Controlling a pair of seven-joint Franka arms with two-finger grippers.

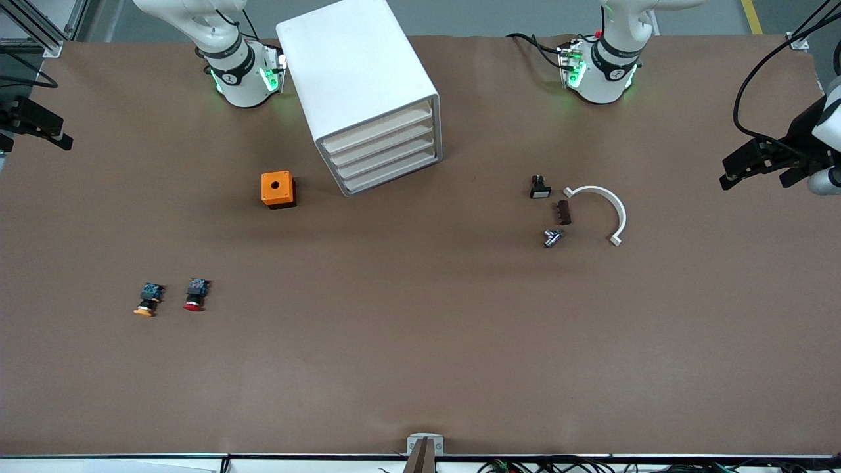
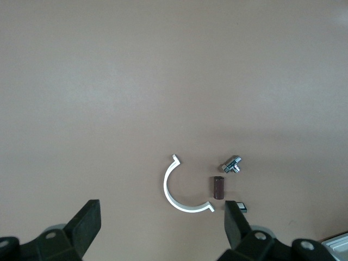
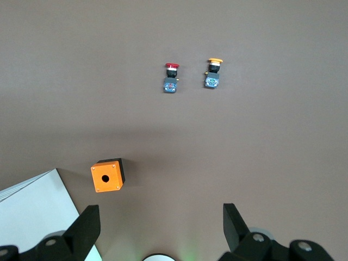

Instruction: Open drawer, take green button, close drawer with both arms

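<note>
All four drawers [image 1: 384, 152] closed, probably light sliders; hook the cream front lip. Left end effector [image 2: 163, 228] and right end effector [image 3: 160, 231] both spread, waiting.

No words, brand names, numbers or signs can be read on anything here; a small mark on each arm base is too small to read.

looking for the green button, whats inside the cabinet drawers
Nothing inside can be seen: all four drawers of the cabinet are shut, showing only their cream fronts. No green button lies on the table; whether one sits in a drawer cannot be told.
</note>
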